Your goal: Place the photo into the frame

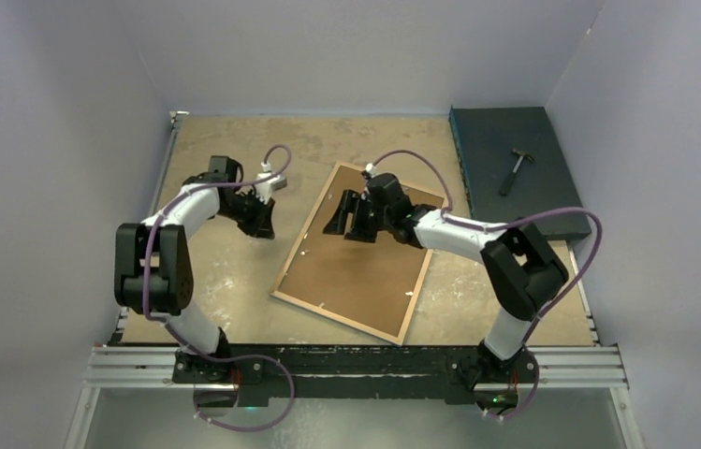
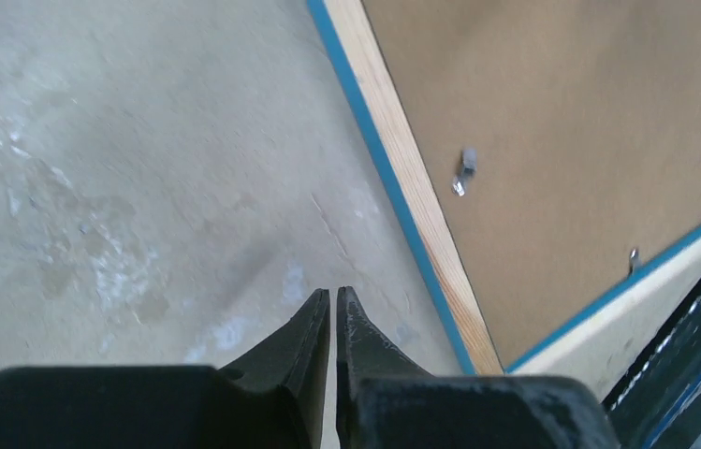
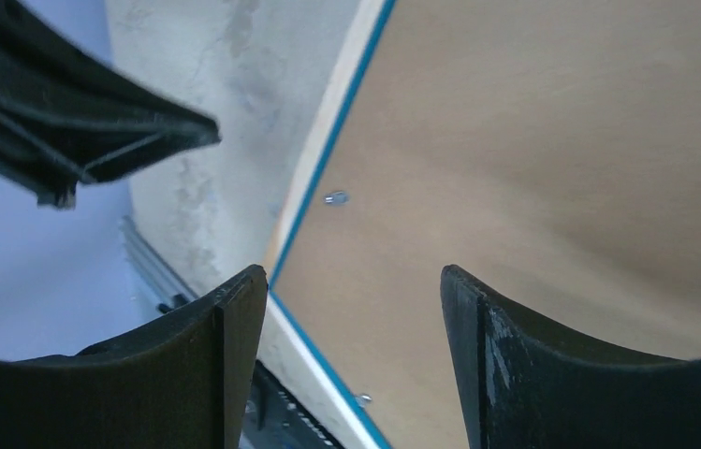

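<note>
Frame (image 1: 337, 319) back-up beneath right gripper (image 3: 351, 281), jaws wide and empty. Just right of left gripper (image 2: 334, 295), pinched closed.

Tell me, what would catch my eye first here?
A big picture frame lies face down and askew mid-table, its brown backing board showing. The right gripper hovers open above it; the left gripper, shut, hangs beside it. A small hammer rests on a dark slab far right.
</note>
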